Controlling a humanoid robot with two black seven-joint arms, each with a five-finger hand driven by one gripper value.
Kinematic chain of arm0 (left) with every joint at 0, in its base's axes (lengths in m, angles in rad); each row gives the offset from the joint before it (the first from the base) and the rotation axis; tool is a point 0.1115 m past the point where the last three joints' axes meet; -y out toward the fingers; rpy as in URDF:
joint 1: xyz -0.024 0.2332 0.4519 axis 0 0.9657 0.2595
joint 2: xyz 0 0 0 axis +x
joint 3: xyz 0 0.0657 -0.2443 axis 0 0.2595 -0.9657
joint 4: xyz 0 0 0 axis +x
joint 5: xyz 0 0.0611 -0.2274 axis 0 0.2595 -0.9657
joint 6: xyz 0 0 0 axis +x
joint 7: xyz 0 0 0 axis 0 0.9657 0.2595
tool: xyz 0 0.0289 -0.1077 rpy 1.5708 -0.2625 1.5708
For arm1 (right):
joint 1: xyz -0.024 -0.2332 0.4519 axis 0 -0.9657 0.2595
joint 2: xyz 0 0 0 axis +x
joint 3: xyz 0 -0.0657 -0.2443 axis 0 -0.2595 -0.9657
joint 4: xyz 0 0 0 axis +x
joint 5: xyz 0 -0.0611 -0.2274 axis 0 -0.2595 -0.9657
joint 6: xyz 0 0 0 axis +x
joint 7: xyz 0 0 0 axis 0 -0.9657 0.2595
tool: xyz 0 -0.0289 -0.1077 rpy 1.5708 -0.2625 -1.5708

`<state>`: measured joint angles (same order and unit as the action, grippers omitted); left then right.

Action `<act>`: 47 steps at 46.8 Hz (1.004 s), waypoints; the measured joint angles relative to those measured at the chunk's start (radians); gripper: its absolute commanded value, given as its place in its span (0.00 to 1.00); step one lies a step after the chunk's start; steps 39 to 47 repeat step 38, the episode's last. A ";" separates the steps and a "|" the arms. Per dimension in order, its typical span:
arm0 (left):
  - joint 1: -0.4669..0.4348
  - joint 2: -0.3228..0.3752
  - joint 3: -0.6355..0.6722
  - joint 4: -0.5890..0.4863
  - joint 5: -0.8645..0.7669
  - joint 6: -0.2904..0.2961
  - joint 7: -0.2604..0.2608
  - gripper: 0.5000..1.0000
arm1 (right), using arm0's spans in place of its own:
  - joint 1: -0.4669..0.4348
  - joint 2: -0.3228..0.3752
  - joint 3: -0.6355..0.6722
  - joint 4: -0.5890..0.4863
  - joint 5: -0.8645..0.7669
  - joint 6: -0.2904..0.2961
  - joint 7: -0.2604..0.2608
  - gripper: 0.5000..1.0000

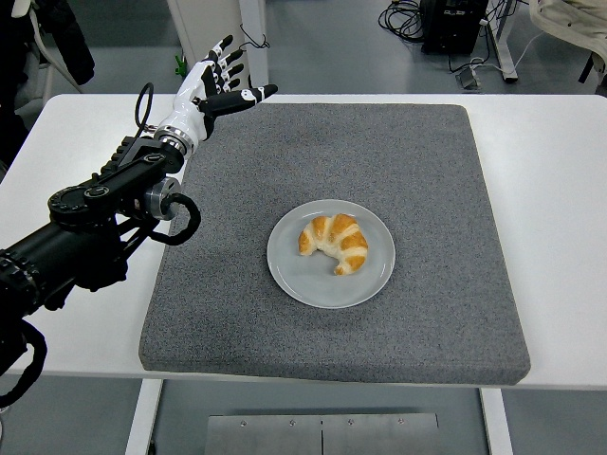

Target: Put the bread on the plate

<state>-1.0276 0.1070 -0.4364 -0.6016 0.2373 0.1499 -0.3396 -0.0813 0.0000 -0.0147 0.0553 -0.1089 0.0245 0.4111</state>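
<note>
A golden croissant (336,242) lies on the round grey plate (296,275) in the middle of the dark grey mat (436,190). My left hand (216,83) hovers over the mat's far left corner, well away from the plate, fingers spread and holding nothing. Its black arm (95,213) runs back toward the picture's left edge. The right arm is out of sight.
The mat covers most of the white table (560,171). Beyond the table's far edge are a white post (251,43), cables and a black box (453,24) on the floor. A dark garment (57,38) hangs at the top left.
</note>
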 measured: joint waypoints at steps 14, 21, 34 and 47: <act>0.011 -0.025 -0.176 0.112 -0.121 -0.101 -0.001 0.95 | 0.004 0.000 0.001 0.006 0.000 0.000 0.000 1.00; 0.014 -0.037 -0.198 0.193 -0.189 -0.173 -0.001 0.95 | 0.004 0.000 0.001 0.006 0.000 0.003 0.000 1.00; 0.025 -0.040 -0.219 0.253 -0.282 -0.270 -0.001 0.95 | 0.002 0.000 0.001 0.005 0.000 0.002 0.000 1.00; 0.027 -0.041 -0.232 0.265 -0.285 -0.281 -0.001 0.95 | 0.001 0.000 0.003 0.004 0.000 0.001 0.000 1.00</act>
